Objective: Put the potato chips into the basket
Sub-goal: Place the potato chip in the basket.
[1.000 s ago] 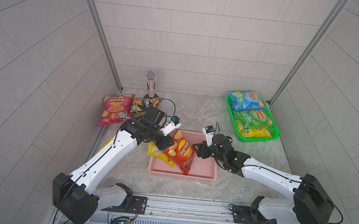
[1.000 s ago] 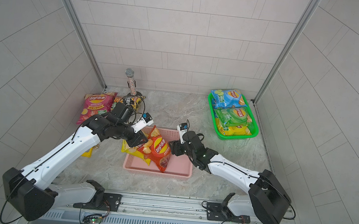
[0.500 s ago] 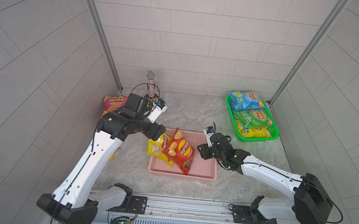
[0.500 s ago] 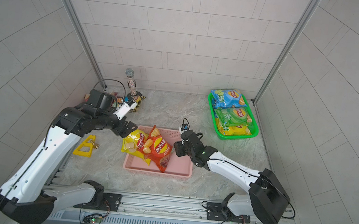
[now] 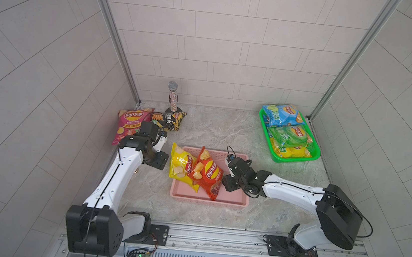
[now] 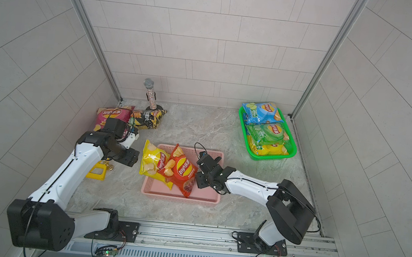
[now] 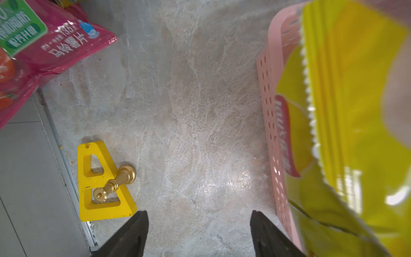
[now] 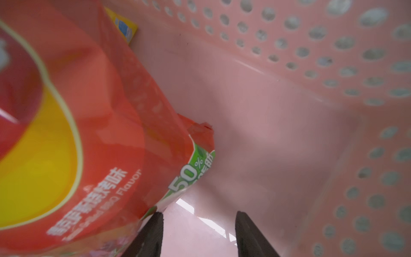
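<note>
Left gripper (image 7: 199,214) wide open and empty: should drop on magenta bag (image 5: 130,120), at 10 o'clock from basket (image 5: 228,202), and pinch an edge. Right gripper (image 8: 200,214) part-open and empty, beside red bag (image 8: 100,111).

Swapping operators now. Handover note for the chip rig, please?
Left pincer: open, empty, over bare table beside the pink perforated plastic basket.
Right pincer: open, empty, inside the basket beside the glossy red chip bag.
Done: red bag and glossy yellow chip bag lean in the basket.
To do: magenta chip bag and black chip bag on the table; blue chip bag, green chip bag, second yellow chip bag in the green plastic tray.
</note>
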Action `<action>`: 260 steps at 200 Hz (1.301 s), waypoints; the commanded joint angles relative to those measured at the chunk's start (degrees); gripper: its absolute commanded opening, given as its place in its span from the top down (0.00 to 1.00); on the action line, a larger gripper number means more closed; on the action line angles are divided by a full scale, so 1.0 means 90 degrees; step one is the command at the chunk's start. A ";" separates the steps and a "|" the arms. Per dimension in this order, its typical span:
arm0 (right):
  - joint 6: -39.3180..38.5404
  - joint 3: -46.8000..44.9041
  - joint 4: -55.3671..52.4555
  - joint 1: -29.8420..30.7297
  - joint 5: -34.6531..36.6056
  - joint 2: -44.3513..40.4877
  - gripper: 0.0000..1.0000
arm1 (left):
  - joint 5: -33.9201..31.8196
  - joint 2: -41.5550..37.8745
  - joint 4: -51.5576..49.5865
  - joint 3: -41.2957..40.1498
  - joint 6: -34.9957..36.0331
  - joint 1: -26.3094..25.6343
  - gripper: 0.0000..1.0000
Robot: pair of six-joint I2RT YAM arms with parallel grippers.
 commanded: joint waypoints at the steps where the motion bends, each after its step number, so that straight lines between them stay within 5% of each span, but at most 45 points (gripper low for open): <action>1: 0.0074 0.0258 0.0267 0.0117 -0.0141 0.0243 0.43 | 0.0359 0.0121 0.0285 -0.0220 0.0294 0.0021 0.21; 103: -0.0421 0.0873 0.0855 0.0137 -0.0708 0.1042 0.38 | 0.1010 -0.0196 0.0368 -0.0421 0.0407 0.0009 0.21; 188: -0.0598 0.0728 0.1449 0.0127 -0.1172 0.1240 0.34 | 0.0252 -0.0682 0.0148 0.0256 0.0139 0.0046 0.17; 260: -0.0658 0.0711 0.1526 0.0012 -0.1094 0.1225 0.31 | 0.0338 -0.0824 -0.0094 0.0635 -0.0003 0.0040 0.16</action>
